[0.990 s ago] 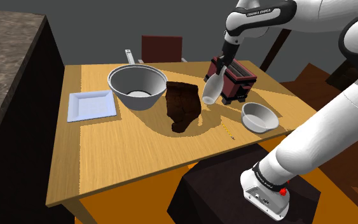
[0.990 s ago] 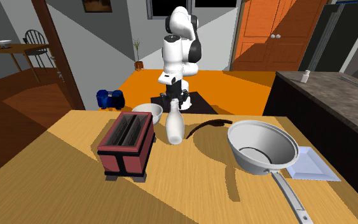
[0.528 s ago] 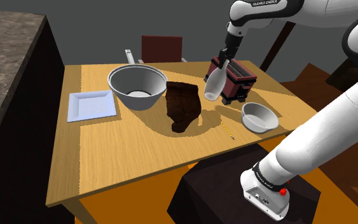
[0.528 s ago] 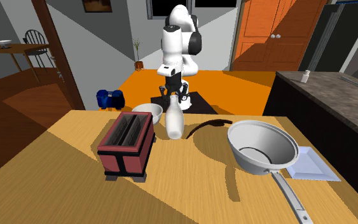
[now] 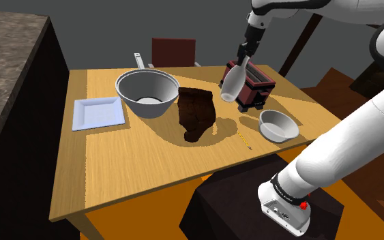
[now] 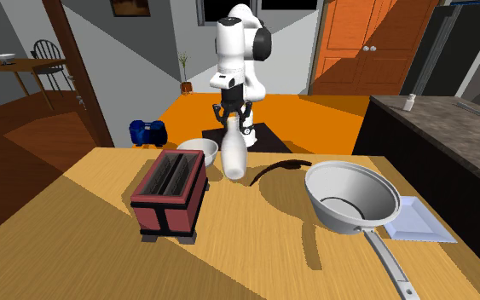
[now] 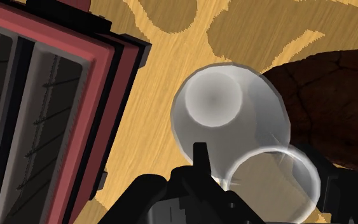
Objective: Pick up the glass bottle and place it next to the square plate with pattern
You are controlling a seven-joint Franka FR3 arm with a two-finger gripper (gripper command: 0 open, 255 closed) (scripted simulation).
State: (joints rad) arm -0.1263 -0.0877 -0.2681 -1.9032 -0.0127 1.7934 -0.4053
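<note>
Gripping the white bottle [image 5: 230, 84], the gripper [image 5: 243, 54] hangs above a wooden table [image 5: 136, 163]; orange door [image 6: 357, 47] behind.

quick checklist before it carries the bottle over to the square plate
1. Grip: hand shut on the bottle neck: ok.
2. Lift: bottle off the table: ok, it hangs tilted.
3. Gap between bottle and toaster: ok.
4. Straight path to the square plate: not ok, the pan and the dark brown lump stand between.
5. Bare table beside the square plate: ok.
</note>
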